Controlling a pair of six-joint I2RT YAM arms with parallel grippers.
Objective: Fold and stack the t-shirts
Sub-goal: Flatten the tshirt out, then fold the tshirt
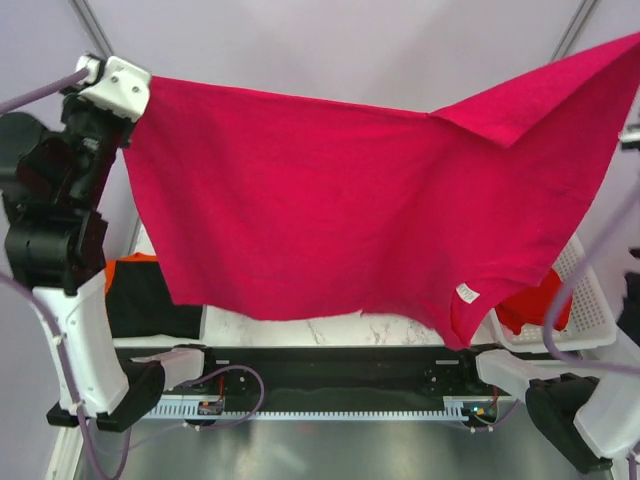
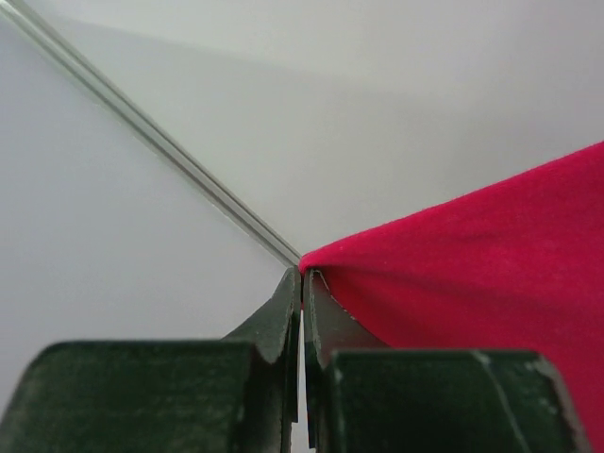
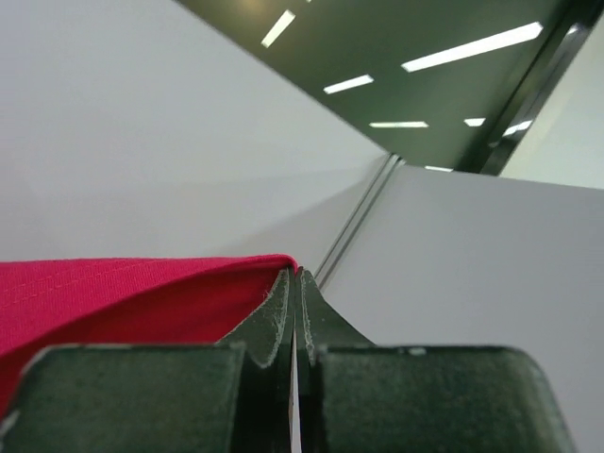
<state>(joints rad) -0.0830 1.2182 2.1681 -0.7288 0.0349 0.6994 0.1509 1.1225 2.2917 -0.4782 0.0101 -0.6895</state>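
A crimson-pink t-shirt point(image 1: 330, 210) hangs spread in the air between both arms, high above the table. My left gripper point(image 2: 302, 274) is shut on its upper left corner point(image 2: 472, 274); that gripper shows at the top left of the top view point(image 1: 140, 85). My right gripper point(image 3: 296, 274) is shut on the shirt's other corner point(image 3: 132, 293), at the top right edge of the top view. A white label point(image 1: 466, 292) shows near the shirt's lower right hem. A black t-shirt point(image 1: 150, 300) with an orange t-shirt point(image 1: 130, 260) lies on the left. A red t-shirt point(image 1: 525, 305) lies in the basket.
A white lattice basket point(image 1: 590, 300) stands at the right. The marble table top point(image 1: 320, 330) shows under the hanging shirt. The arm bases and a black rail point(image 1: 330, 385) run along the near edge. Purple cables hang by both arms.
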